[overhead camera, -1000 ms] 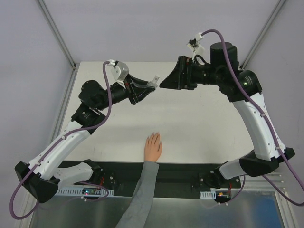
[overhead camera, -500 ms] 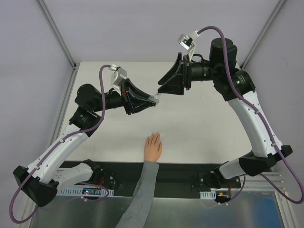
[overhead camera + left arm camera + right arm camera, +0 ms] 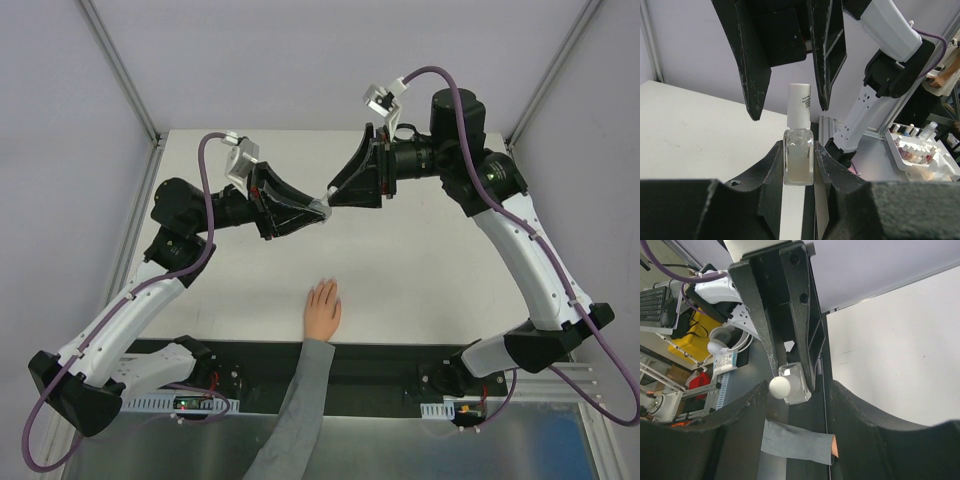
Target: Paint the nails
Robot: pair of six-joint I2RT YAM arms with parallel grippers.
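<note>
A small clear bottle with a white cap sits tilted between my left gripper's jaws, which are shut on its glass body. In the top view the left gripper holds it above the table's middle. My right gripper faces it with its fingers on either side of the cap, a gap on each side. From the right wrist the cap sits nearer the left finger of the open right gripper. The pale hand lies flat near the front edge, its nails pointing away, too small to make out.
The hand's grey sleeve crosses the black base rail at the table's front. Beyond the table's right side a white tray holds several small bottles. Metal frame posts stand at the back corners.
The right gripper has swung left onto the bottle's cap and its jaws have narrowed. The left gripper has brought the bottle slightly nearer. The hand has not moved.
</note>
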